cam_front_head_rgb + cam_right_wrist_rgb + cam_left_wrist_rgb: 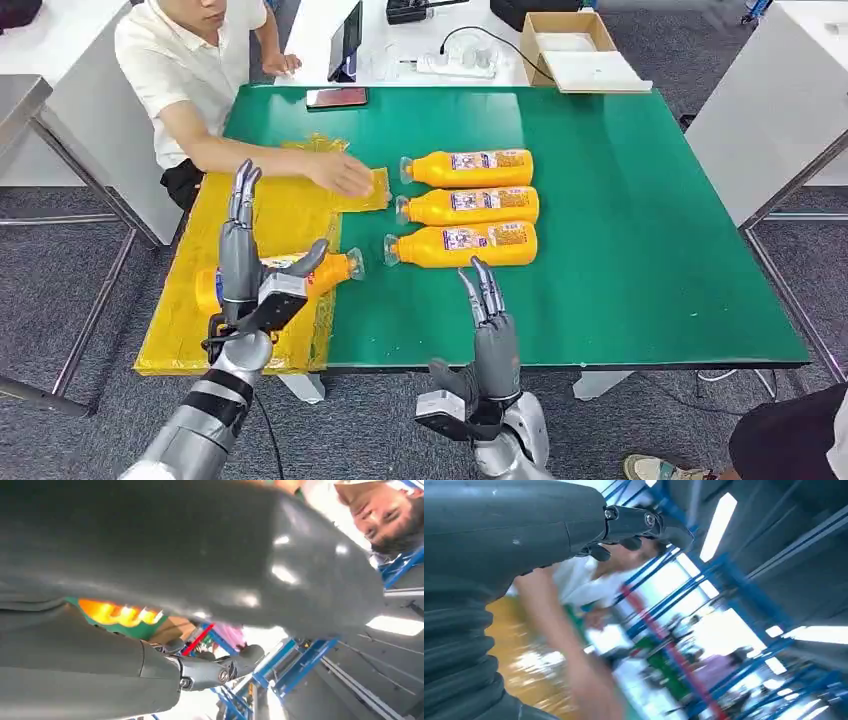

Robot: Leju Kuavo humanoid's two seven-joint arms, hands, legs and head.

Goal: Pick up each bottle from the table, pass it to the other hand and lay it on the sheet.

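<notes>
Both hands, left (240,262) and right (490,335), are held empty with fingers extended, while a person's hand (340,173) is pressed on the yellow plastic sheet (275,215) beside three orange plastic bottles (470,205).

Plenty of bare green table (640,270) to the right of the three bottles (470,205), which lie side by side nearly touching, so there's no real gap between them. There's open mat in front of the nearest one too. The yellow sheet (200,320) is more crowded: one bottle (335,268) already lies on it, and a person's hand (340,172) rests on its far corner, just beside the bottle row's caps.
</notes>
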